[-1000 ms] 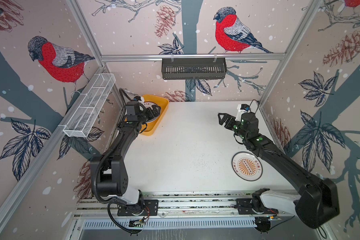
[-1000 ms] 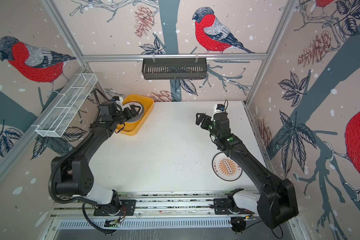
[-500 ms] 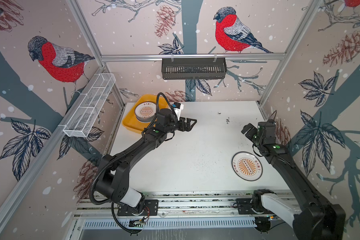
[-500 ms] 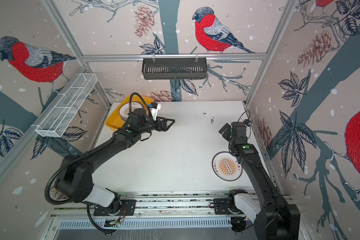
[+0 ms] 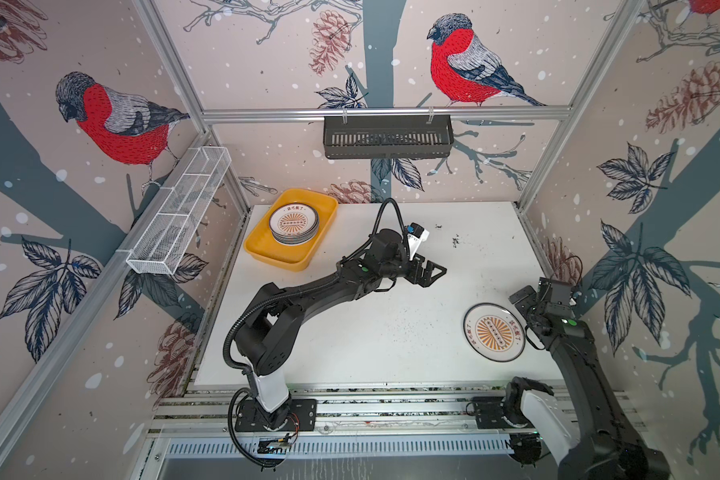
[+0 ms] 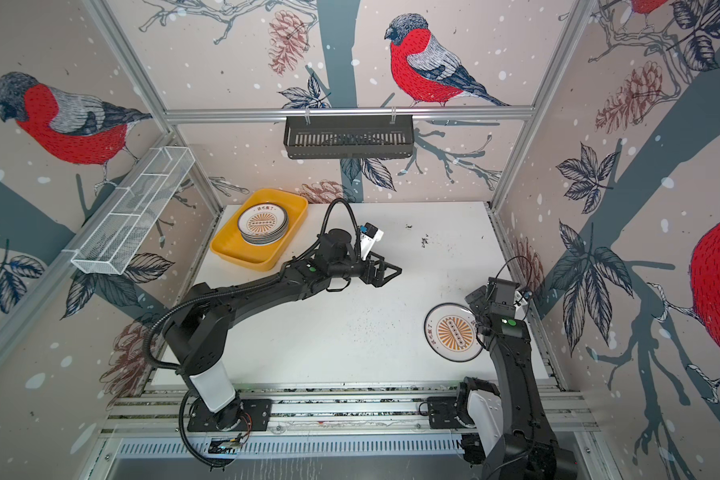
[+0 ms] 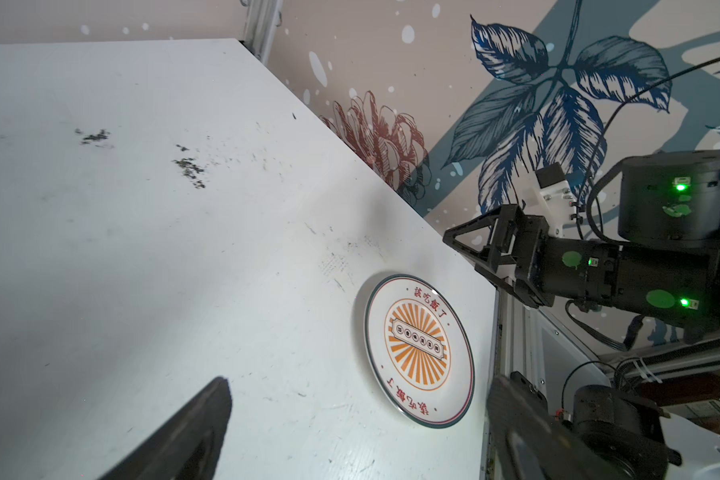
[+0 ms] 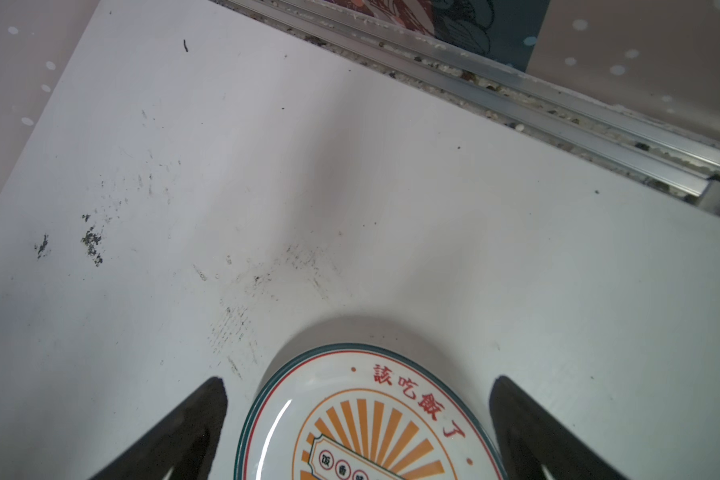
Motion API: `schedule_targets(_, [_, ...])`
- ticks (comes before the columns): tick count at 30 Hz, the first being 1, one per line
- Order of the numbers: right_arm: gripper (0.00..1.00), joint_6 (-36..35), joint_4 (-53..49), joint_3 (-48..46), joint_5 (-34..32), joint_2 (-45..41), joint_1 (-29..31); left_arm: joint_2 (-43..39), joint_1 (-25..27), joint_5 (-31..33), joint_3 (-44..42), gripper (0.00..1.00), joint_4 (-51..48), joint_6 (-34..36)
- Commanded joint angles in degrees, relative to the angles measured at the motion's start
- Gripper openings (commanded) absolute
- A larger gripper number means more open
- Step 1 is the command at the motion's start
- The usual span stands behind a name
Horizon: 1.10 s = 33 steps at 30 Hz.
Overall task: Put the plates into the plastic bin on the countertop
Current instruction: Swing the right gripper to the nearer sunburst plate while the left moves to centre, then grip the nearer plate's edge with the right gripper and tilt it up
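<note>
The lone sunburst plate (image 5: 494, 332) lies flat just below the empty, wide-spread right gripper (image 7: 470, 259), well apart from the equally released left gripper (image 5: 433, 276).

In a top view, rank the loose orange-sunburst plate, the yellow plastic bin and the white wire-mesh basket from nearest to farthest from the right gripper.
From the open right gripper:
1. Round white plate with orange sunburst, just beside it, on the table's right side.
2. Shallow yellow plastic bin, far-left corner.
3. White wire-mesh basket, on the left wall, beyond the bin.
</note>
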State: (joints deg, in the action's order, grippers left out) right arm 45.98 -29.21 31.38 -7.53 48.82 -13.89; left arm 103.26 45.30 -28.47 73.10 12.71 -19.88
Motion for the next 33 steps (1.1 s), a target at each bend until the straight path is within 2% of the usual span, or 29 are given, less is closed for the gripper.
schedule_targets(1, [1.0, -1.93, -2.03, -1.56, 2.64, -0.3, -2.35, 1.81, 1.51, -0.98, 1.85, 0.96, 0.63, 1.18])
schedule_targets(13, [1.0, 0.61, -0.41, -8.39, 5.95, -0.85, -5.46, 2.69, 2.77, -1.09, 2.56, 0.96, 2.61, -1.23])
schedule_targets(21, [1.0, 2.15, 1.03, -11.23, 13.6, -3.11, -5.88, 3.21, 2.78, -0.74, 2.54, 0.96, 3.17, -2.76])
schedule_targets(27, [1.0, 3.04, -1.25, -10.31, 14.73, -4.99, -2.98, 3.87, 2.77, -0.95, 2.65, 0.96, 2.63, -3.17])
schedule_targets(33, [1.0, 5.21, 2.58, -13.53, 18.27, -4.2, -0.46, 3.44, 2.77, -0.49, 1.85, 0.96, 2.28, -3.12])
